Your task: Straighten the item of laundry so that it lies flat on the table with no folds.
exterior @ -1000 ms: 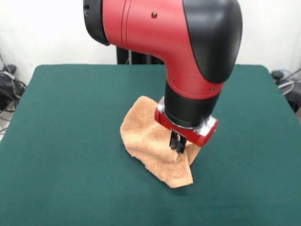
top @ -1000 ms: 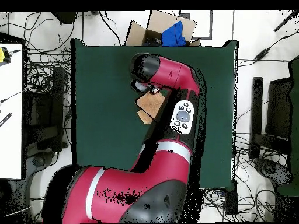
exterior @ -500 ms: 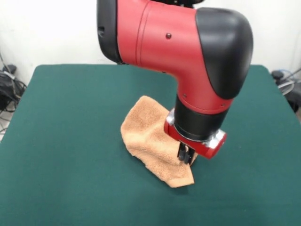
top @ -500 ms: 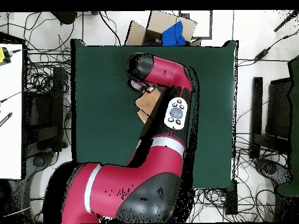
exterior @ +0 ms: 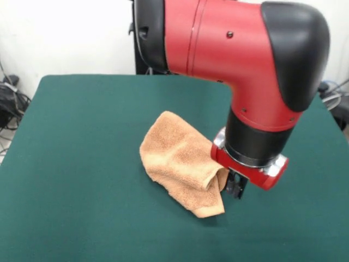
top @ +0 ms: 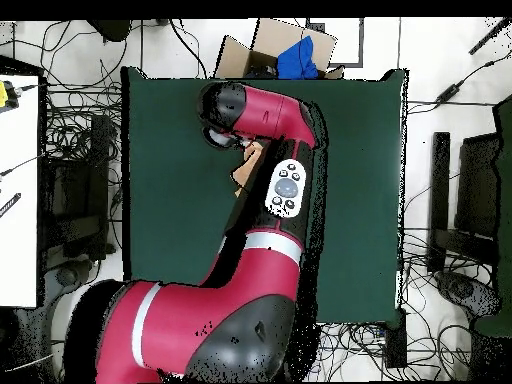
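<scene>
The item of laundry [exterior: 177, 158] is a peach-orange towel lying crumpled in the middle of the green table [exterior: 76, 142], with a raised fold along its right side. My gripper [exterior: 234, 186] hangs low at that right edge, touching or nearly touching the fold. The red wrist hides how the gripper meets the cloth. In the overhead view only a small patch of the item of laundry [top: 244, 174] shows beside the arm, which covers the gripper, and the table [top: 165, 200] spreads wide around it.
Bare green cloth surrounds the towel on all sides. Off the table, a cardboard box with something blue [top: 292, 52] sits past one short edge. Cables [top: 90, 100] and a white desk [top: 18, 190] line one side, and dark equipment [top: 470, 200] lines the other.
The arm has swung right and toward the camera in the front view, carrying the gripper from the towel's middle to its right edge. The towel's outline has hardly shifted.
</scene>
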